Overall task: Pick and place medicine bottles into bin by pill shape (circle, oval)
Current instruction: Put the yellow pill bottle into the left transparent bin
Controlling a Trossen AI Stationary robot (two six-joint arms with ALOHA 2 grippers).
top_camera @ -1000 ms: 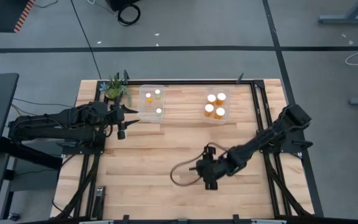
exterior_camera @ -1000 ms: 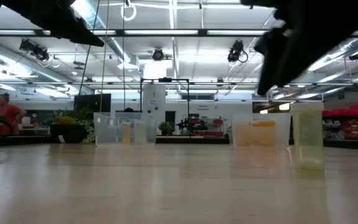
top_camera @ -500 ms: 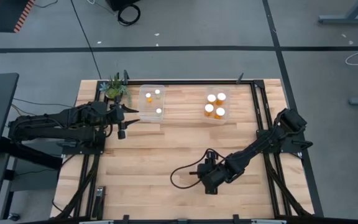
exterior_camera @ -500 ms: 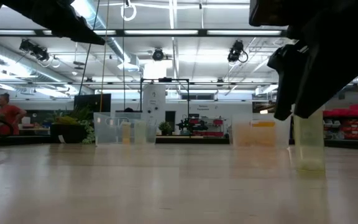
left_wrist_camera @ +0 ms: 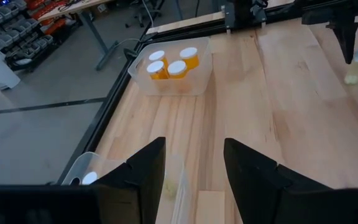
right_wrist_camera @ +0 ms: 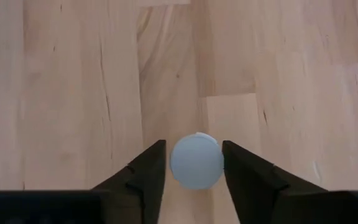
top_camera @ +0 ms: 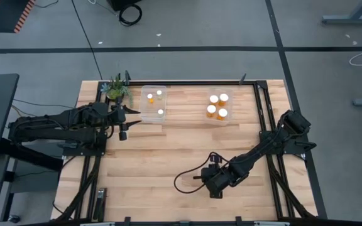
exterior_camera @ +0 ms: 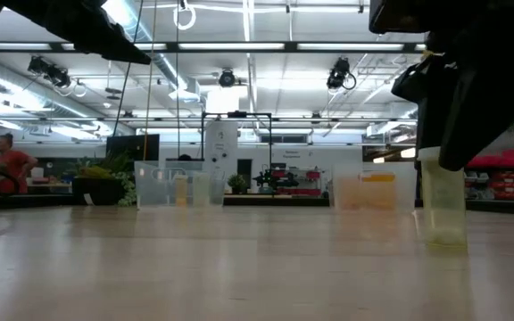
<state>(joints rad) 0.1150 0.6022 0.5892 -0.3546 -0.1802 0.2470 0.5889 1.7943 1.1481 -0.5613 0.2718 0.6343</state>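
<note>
One medicine bottle [exterior_camera: 443, 203], pale amber with a white cap [right_wrist_camera: 196, 160], stands upright on the wood table near its front edge. My right gripper [right_wrist_camera: 194, 163] is open above it, pointing down, with one finger on each side of the cap; in the high view the gripper [top_camera: 214, 182] hides the bottle. My left gripper [top_camera: 123, 120] is open and empty, level beside the left clear bin [top_camera: 153, 104], which holds three bottles. The right clear bin [top_camera: 218, 107] holds several bottles. My right gripper's fingers [right_wrist_camera: 148, 171] stand close on either side of the bottle's white cap [right_wrist_camera: 179, 163], coming from above and pointing down. I cannot tell whether they touch it. The bottle stands upright with its base on the table.
A small green potted plant [top_camera: 117, 88] stands at the far left corner beside the left bin. A dark cable loops out from my right arm [top_camera: 184, 179] near its gripper. Bare wood lies between the bins and the front edge. A person [exterior_camera: 7, 167] shows far behind the table.
My right gripper has moved toward the table's near edge and a little to the right, and has come down over the standing bottle, so its fingers now flank the cap. The bottle has stayed where it was.
</note>
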